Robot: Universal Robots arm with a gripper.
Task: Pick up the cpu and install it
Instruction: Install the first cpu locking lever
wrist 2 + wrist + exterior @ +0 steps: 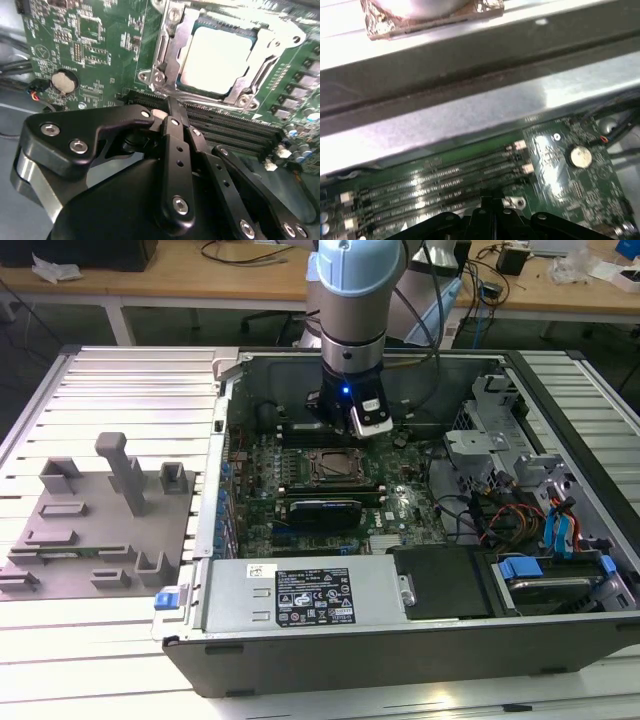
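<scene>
Sitting in the socket frame [220,55] at the upper right of the second wrist view, the cpu [216,59] lies just beyond the gripper [172,107], whose black fingers meet, holding nothing. Its top is flat, square, silvery-white metal; the frame is duller steel on the green motherboard [95,45]. In the exterior view the cpu [331,467] is centred, just below the gripper [362,432].

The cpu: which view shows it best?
The second wrist view: the cpu sits large and bright in its socket frame. The exterior view shows it small, under the arm.
</scene>
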